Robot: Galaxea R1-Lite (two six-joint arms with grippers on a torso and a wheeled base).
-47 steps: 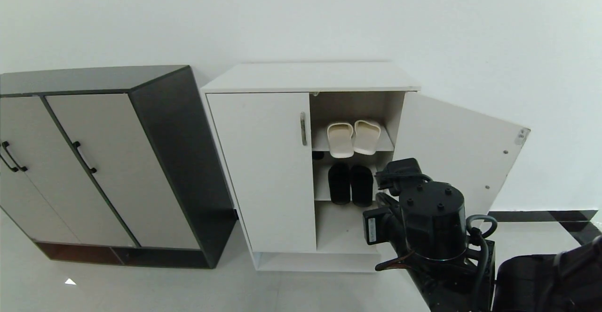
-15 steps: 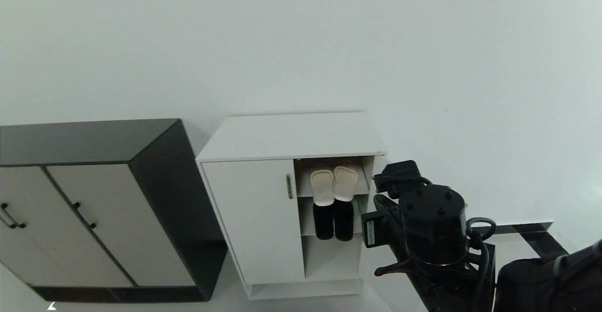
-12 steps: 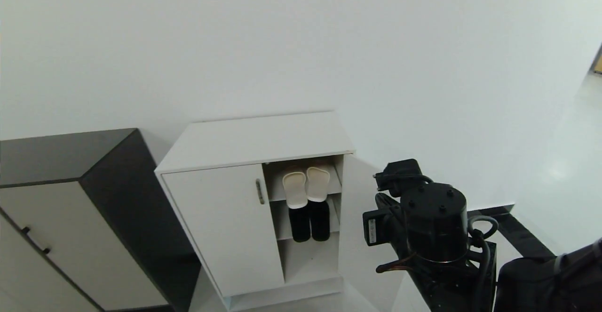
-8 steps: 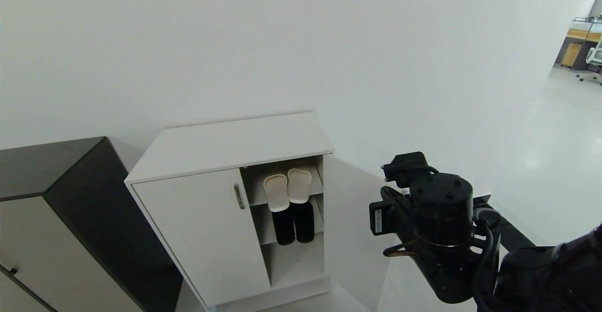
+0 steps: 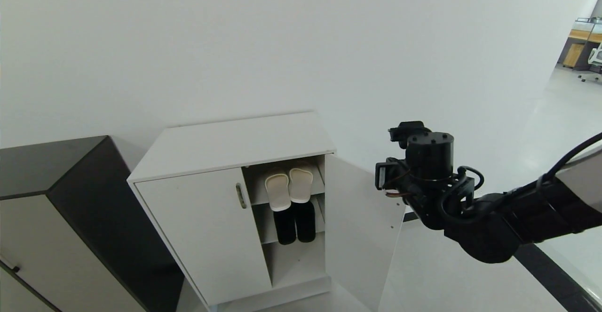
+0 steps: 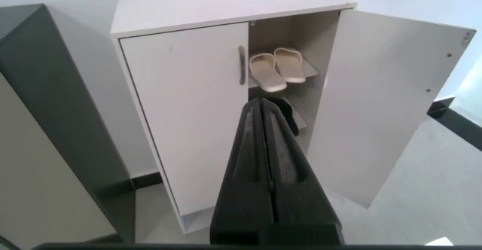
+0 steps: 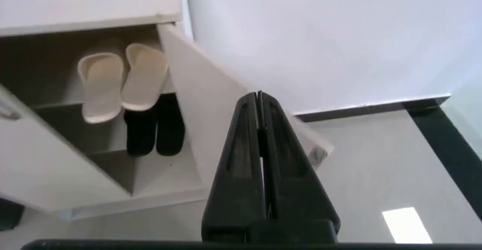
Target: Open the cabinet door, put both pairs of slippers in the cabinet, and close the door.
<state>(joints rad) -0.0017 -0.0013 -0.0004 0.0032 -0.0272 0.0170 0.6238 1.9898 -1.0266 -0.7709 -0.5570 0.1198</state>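
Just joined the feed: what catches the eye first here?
The white cabinet stands with its right door swung open. Inside, cream slippers sit on the upper shelf, black slippers on the shelf below. The right gripper hangs shut near the open door.

A plain white wall (image 5: 301, 44) backs a dark cabinet (image 5: 61, 171) (grey doors). Pale glossy floor (image 5: 447, 279) carries a black strip (image 5: 541, 265); a desk (image 5: 581, 34) stands far right.

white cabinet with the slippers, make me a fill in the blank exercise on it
The beige slippers sit on the shelf ___ the black slippers.
The right door of the white cabinet stands ___.
Its left door is ___.
The right gripper has its jaws ___.
Missing: above, open, shut, shut.
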